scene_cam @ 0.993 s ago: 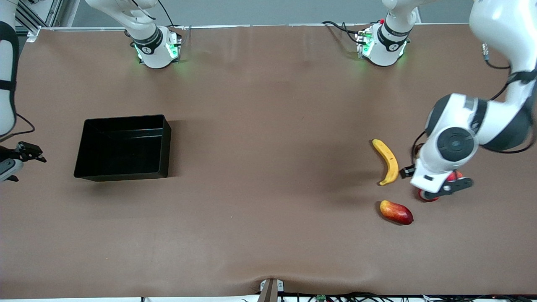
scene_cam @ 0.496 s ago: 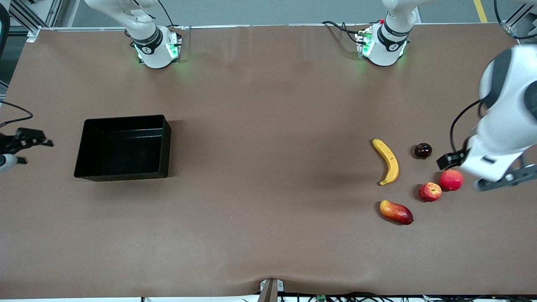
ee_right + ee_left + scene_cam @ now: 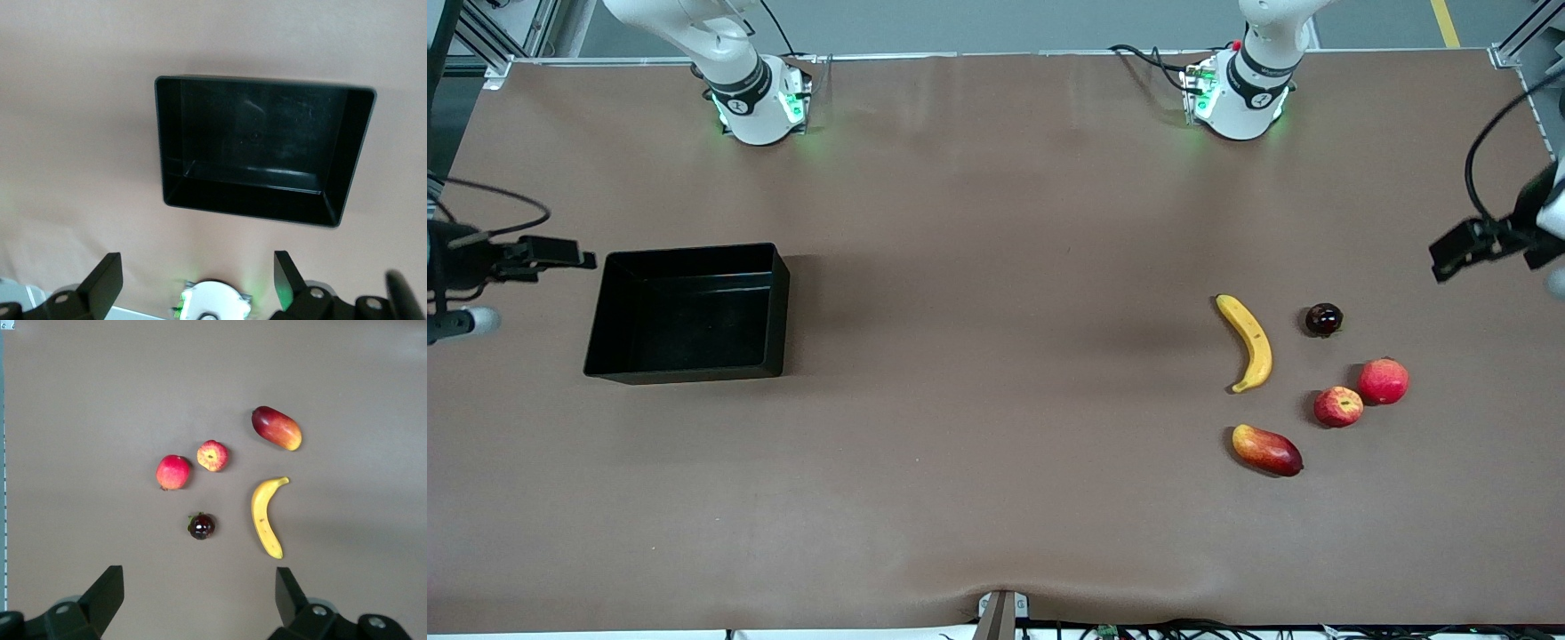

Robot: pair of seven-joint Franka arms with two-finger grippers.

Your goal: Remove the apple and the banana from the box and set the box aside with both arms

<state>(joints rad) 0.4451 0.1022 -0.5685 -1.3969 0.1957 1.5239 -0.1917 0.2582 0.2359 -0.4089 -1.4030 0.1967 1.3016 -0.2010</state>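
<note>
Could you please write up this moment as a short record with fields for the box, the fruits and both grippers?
box: black tray, holds nothing, toward the right arm's end of the table
fruits: banana, small red apple, mango, larger red fruit, dark round fruit, all on the table toward the left arm's end
left gripper: open, holding nothing, above the table's edge past the fruits
right gripper: open, holding nothing, above the table beside the tray
</note>
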